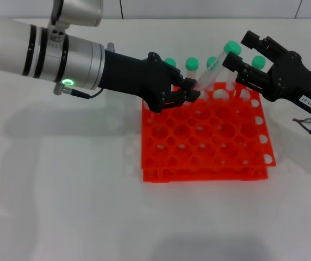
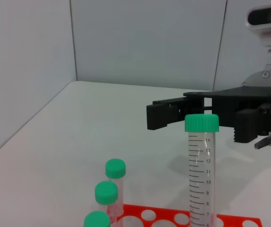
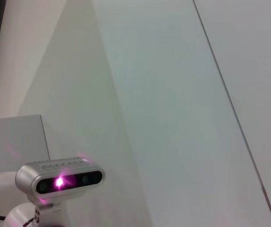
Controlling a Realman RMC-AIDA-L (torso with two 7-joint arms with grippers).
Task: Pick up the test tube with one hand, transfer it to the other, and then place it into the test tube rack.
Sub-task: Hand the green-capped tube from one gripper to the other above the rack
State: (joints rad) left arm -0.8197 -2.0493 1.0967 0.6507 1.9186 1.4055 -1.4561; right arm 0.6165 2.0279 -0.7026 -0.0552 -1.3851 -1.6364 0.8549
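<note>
My left gripper (image 1: pixel 191 89) is clamped on the lower end of the test tube (image 1: pixel 212 69), which leans over the far edge of the test tube rack (image 1: pixel 207 136), its green cap up toward the right gripper (image 1: pixel 237 62). The right gripper sits around the cap end — jaws apart in the left wrist view, not yet pinching. Four other capped tubes (image 2: pixel 107 201) stand in the rack's back row.
</note>
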